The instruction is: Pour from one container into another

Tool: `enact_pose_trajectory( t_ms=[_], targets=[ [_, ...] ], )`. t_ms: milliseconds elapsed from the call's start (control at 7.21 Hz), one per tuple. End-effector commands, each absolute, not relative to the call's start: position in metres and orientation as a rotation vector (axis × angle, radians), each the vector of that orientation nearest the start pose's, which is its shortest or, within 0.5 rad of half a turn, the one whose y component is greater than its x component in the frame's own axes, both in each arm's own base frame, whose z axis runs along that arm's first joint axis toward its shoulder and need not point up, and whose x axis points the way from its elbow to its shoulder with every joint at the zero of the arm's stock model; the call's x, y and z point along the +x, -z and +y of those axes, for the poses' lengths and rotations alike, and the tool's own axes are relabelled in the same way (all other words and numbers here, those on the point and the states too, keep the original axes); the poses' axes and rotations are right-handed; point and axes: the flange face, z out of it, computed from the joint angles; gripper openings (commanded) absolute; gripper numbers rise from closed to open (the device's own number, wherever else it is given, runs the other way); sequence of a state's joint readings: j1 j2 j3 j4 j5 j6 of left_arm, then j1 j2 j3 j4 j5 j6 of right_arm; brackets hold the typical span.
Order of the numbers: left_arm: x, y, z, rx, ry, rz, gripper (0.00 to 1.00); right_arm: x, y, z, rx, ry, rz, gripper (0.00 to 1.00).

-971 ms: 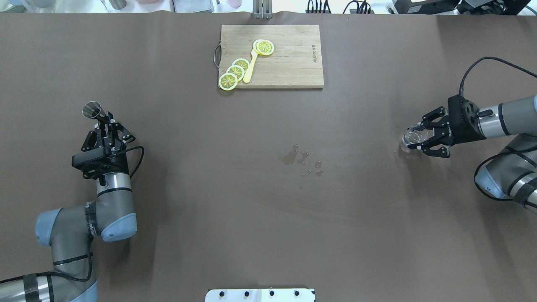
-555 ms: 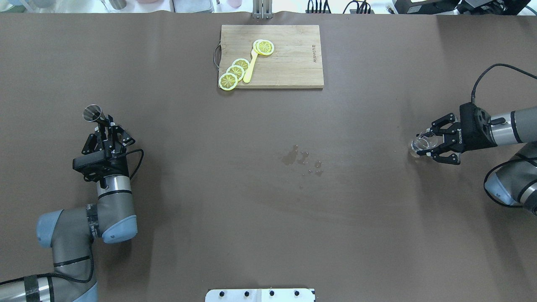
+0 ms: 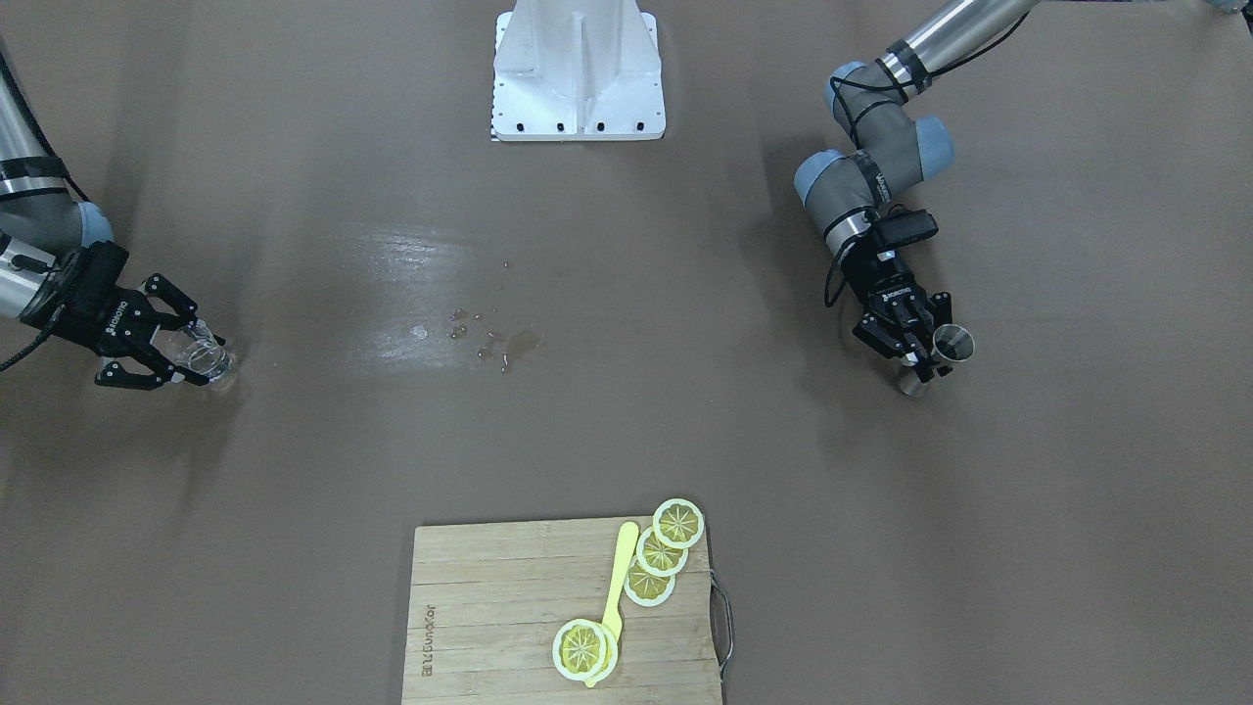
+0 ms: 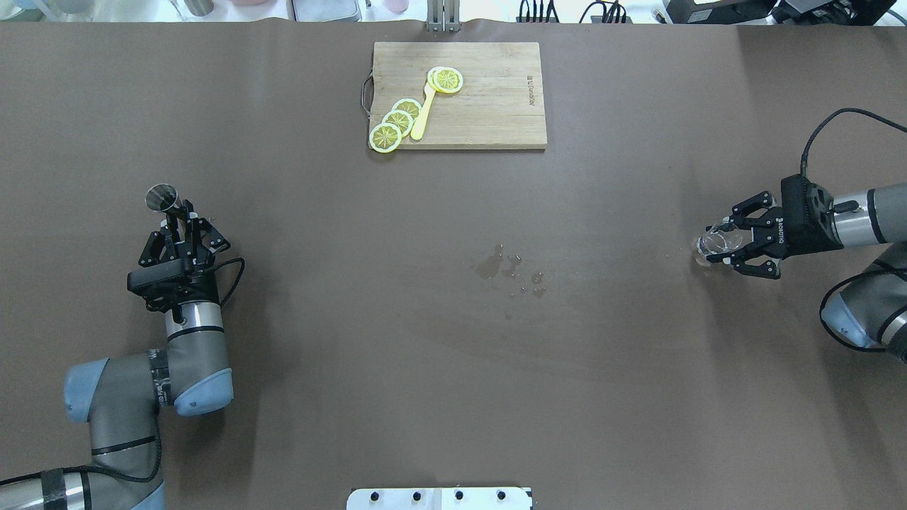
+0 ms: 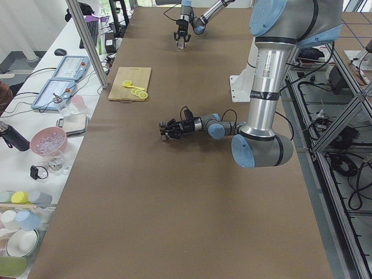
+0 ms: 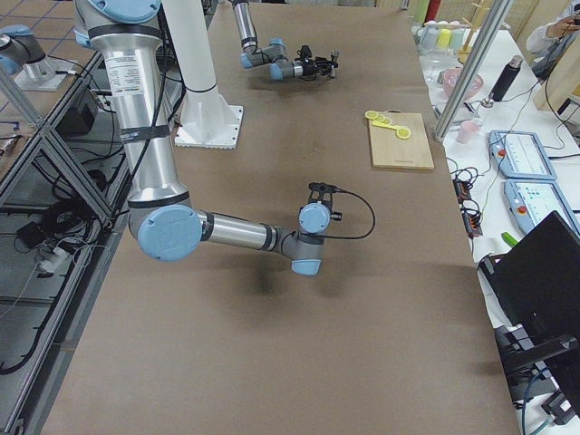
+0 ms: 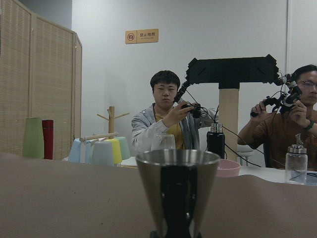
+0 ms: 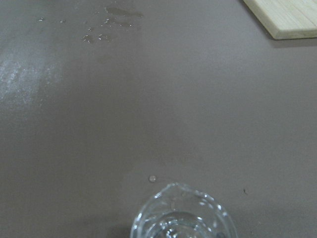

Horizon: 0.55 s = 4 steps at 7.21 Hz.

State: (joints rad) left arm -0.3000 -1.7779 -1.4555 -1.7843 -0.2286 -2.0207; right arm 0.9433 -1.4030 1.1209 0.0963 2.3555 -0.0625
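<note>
Brown matte sheet covers the counter (image 4: pixel 453 368), smooth with faint creases.

- Left gripper (image 4: pixel 173 214): fingers pinched close together on the narrow waist of a polished steel hourglass-shaped jigger (image 4: pixel 160 197). The jigger's round open mouth faces up and slightly away from the wrist; the wrist view shows its flared upper cone, mirror-bright, with a black finger across the front. Location: the robot's left side of the counter, well apart from the board.
- Right gripper (image 4: pixel 724 245): black fingers spread wide and closed round a clear, thick-walled round glass cup (image 3: pixel 208 358), which leans slightly at the counter surface on the robot's far right (contents cannot be told; the glass only glints).
- Mid-counter: a small puddle with scattered droplets (image 4: pixel 496 267), glossy against the matte sheet, between the two arms and apart from both.
- Far edge: a rectangular pale bamboo cutting board (image 4: pixel 489 99) with a metal loop handle on one short side. On it lie flat yellow lemon slices (image 4: pixel 386 137), some overlapping, and a slim yellow plastic spoon (image 4: pixel 423 117) angled between them.
</note>
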Motion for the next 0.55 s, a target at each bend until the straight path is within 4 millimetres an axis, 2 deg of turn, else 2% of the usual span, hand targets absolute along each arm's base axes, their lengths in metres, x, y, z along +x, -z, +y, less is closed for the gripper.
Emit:
enact_pose_trajectory(
  t_ms=[0, 139, 277, 416],
  targets=[
    [0.4863, -0.5361, -0.3910, 1.354, 0.822, 0.357, 0.39, -0.2643, -0.6086, -0.4722, 1.129, 1.086, -1.029, 0.55],
    [0.4863, -0.5361, -0.3910, 1.354, 0.822, 0.357, 0.42, -0.2643, -0.6087, -0.4722, 1.129, 1.086, -1.029, 0.57],
    [0.4864, -0.5367, -0.3910, 1.356, 0.821, 0.356, 0.99, -0.2647, -0.6079, -0.4727, 1.131, 1.086, -1.029, 0.57],
    [0.4851, -0.5350, -0.3911, 1.374, 0.823, 0.358, 0.99, -0.2647, -0.6078, -0.4727, 1.131, 1.086, -1.029, 0.58]
  ],
)
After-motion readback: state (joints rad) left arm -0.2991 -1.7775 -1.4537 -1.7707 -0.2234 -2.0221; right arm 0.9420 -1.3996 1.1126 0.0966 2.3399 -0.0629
